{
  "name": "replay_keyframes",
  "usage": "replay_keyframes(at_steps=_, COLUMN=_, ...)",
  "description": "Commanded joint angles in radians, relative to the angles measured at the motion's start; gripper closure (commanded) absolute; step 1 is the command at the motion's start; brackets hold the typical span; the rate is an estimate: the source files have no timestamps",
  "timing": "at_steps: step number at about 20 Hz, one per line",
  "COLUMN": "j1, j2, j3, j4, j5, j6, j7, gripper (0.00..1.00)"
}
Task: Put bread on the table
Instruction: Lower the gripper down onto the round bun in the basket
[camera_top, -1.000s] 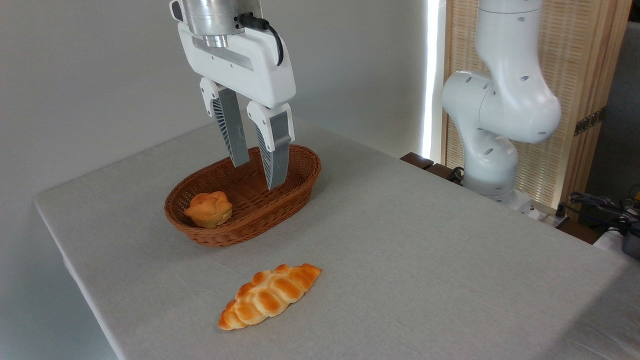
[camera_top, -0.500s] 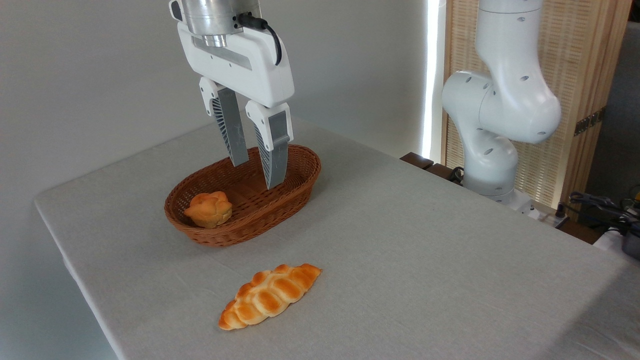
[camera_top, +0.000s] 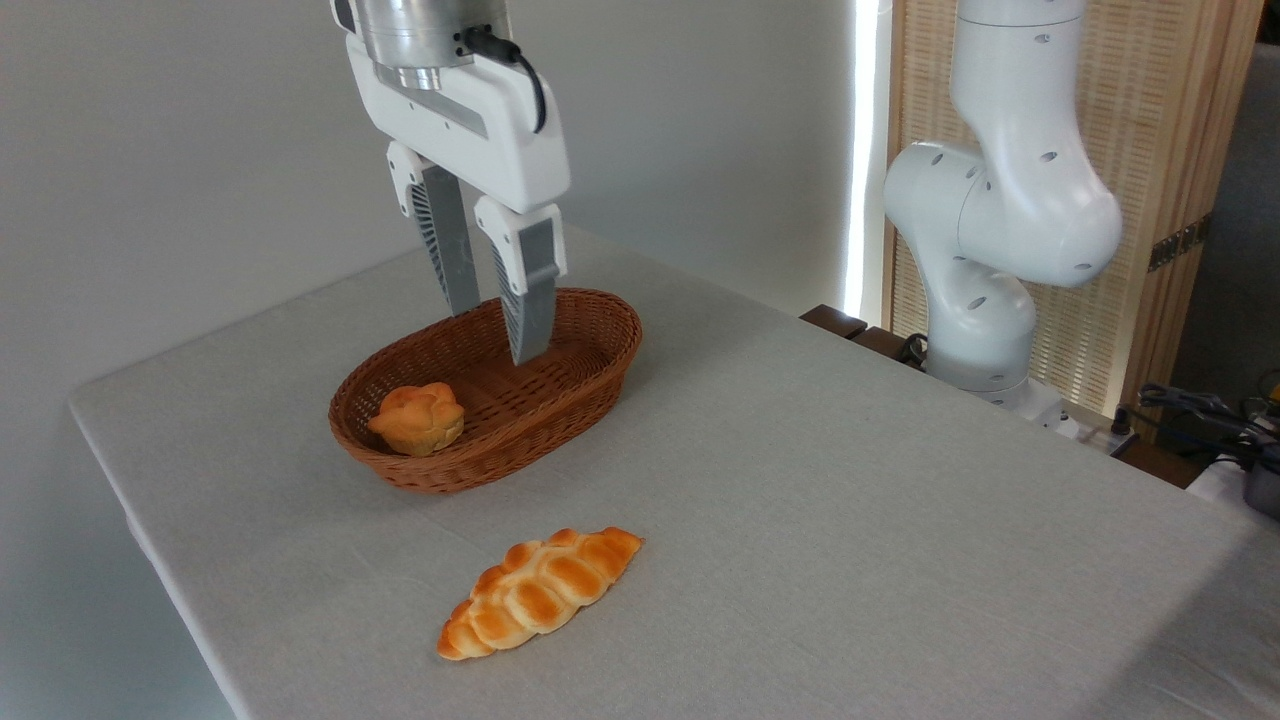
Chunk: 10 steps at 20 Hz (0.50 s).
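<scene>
Open air above the bread (camera_top: 417, 418), wicker basket (camera_top: 590, 375) wall ringing it, braided loaf (camera_top: 540, 591) on nearer table (camera_top: 850, 520)

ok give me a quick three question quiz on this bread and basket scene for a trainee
1. True or false: the small round orange-golden bun sits inside the brown oval wicker basket.
2. The long braided golden loaf lies: A) in the basket B) on the grey-clothed table C) between the gripper's fingers.
3. What is the white two-finger gripper holding?

Key: 1 true; 2 B; 3 nothing, its fingers are apart and empty, over the basket's far end.
</scene>
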<state>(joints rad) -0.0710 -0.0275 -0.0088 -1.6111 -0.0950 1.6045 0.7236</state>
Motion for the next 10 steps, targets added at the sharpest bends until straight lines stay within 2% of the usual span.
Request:
replay_keyframes(at_steps=1, j1=-0.001, j2=-0.009, j3=-0.048, j4=-0.030, j5=-0.020, j6=0.063, j7=0.002, gripper=0.00)
replay_keyframes(at_steps=10, j1=-0.006, j2=0.006, j3=-0.210, j4=-0.116, j5=-0.020, j6=0.254, j7=0.004, gripper=0.00)
